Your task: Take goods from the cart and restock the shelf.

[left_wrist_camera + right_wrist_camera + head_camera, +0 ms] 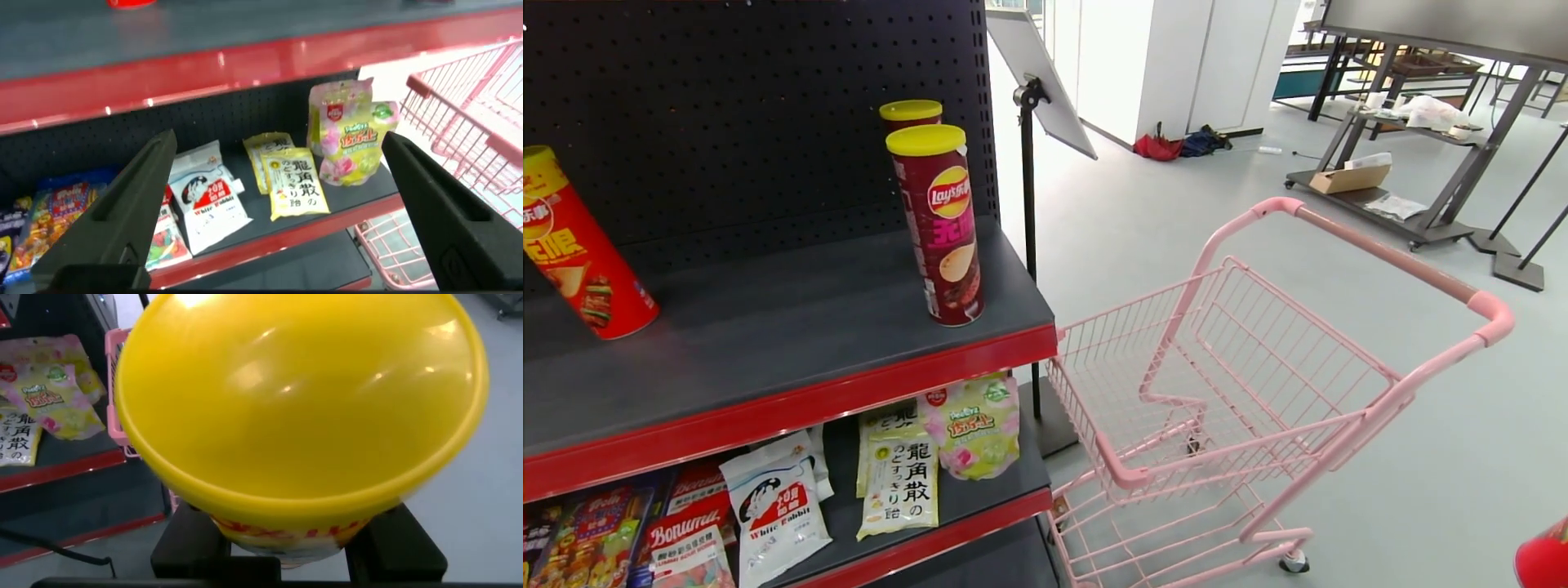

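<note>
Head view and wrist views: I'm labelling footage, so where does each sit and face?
Head: high, angled down at black red-edged shelf and pink wire cart.
Left wrist: faces lower-shelf snack bags between fingers of the open left tool.
Right wrist: behind the right tool, shut on a yellow-lidded can.
Shared: the green-and-pink bag.

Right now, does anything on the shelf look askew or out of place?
The red chip can at the left of the upper shelf appears to lean, while the two maroon cans stand nearly upright; the lens may exaggerate it. Below, the pink-green candy bag sits crooked, partly over the yellow bags.
</note>
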`<state>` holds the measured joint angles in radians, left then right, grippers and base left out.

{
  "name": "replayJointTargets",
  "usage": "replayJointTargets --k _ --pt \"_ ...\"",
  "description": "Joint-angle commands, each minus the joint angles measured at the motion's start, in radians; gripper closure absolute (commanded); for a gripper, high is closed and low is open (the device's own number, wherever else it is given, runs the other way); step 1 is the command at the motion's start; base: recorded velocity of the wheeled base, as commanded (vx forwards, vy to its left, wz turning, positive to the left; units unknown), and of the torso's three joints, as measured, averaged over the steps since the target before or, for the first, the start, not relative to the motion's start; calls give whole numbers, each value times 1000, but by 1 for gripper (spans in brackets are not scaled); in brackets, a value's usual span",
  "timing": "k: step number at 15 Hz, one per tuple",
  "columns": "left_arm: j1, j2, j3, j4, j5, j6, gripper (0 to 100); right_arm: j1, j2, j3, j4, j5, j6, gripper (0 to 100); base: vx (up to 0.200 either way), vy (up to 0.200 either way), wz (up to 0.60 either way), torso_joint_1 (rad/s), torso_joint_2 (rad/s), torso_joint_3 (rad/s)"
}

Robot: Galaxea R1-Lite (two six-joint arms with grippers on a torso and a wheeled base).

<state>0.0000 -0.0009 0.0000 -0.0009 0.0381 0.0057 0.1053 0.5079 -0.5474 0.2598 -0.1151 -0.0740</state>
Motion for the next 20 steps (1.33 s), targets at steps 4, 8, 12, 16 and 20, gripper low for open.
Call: replayJointTargets --k 4,8,12,16,20 --pt "0 1 0 -1 0 2 0 2 17 6 -4 0 -1 100 0 0 0 206 -522 -315" --pt "0 1 0 -1 0 2 0 2 43 4 -13 5 -1 100 0 0 0 161 -393 -234" --pt "0 1 0 -2 2 5 0 -1 52 4 -14 2 -1 100 0 0 0 112 -270 -161" --pt "0 1 0 -2 2 3 0 -4 49 6 -14 -1 -1 100 0 0 600 6 -19 -10" --pt "0 1 0 -2 0 3 0 1 44 9 -13 0 -3 100 0 0 600 7 1 -5"
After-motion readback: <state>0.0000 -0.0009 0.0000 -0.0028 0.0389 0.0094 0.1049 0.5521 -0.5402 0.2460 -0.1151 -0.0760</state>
